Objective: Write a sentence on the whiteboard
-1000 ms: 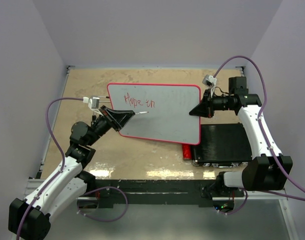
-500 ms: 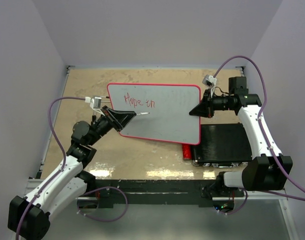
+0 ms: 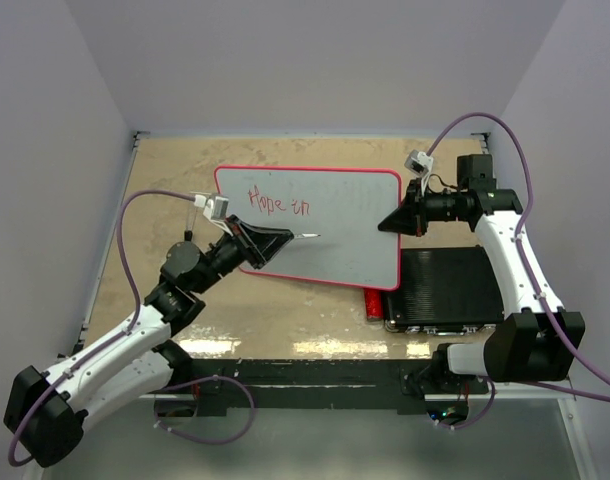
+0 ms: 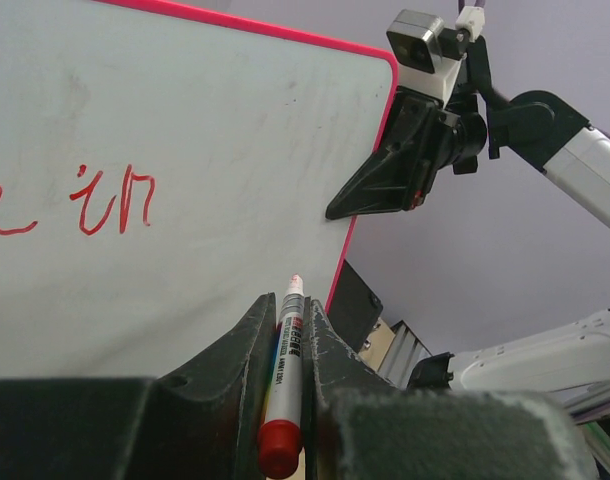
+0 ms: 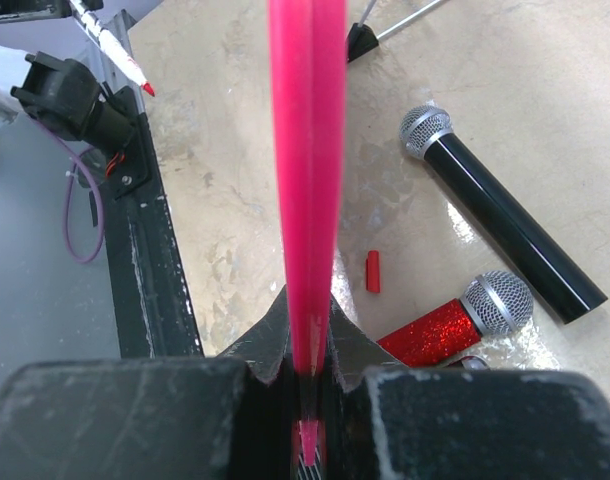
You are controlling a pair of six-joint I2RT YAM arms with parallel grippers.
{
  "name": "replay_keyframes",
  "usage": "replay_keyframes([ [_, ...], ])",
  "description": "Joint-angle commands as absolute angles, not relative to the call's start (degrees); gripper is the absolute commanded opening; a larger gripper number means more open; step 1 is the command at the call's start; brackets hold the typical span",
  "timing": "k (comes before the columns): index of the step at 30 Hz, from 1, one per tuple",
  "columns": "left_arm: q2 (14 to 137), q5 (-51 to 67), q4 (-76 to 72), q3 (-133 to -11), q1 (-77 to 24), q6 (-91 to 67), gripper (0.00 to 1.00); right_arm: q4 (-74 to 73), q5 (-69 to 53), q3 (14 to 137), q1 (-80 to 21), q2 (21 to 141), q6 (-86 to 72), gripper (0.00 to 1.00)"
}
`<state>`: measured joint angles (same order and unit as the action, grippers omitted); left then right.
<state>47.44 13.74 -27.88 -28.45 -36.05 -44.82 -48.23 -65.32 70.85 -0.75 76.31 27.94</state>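
Whiteboard held up by one edge, pen at the ready

From above, the right hand (image 3: 390, 222) is closed on the right edge of the whiteboard (image 3: 335, 245), which it holds tilted up above the tabletop (image 3: 285, 310). The sentence (image 3: 278, 203) reads only "Hope in", and the left hand (image 3: 285, 237) is clamped on a marker (image 3: 307, 236) just below these words. In the left wrist view the marker tip is well clear of the glossy surface. The right wrist view shows the thin red frame pinched edge-on between both fingers, with two microphones (image 5: 500, 230) and a red cap (image 5: 373, 271) lying beneath. I judge the board stiff and light but slippery. Held at one edge only, it may swing under pen pressure, so write gently.
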Motion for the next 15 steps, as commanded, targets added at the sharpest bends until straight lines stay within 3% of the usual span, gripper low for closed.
replay_keyframes([
  [1,47.0,6.3,-29.5,-31.5,-38.8,-42.3,0.0,-44.7,-67.1,71.1,-1.0,73.0,27.7,0.0],
  [15,48.1,-4.7,-30.9,-31.9,-43.9,-42.5,0.0,-42.4,-67.4,70.1,-1.0,72.2,25.8,0.0],
])
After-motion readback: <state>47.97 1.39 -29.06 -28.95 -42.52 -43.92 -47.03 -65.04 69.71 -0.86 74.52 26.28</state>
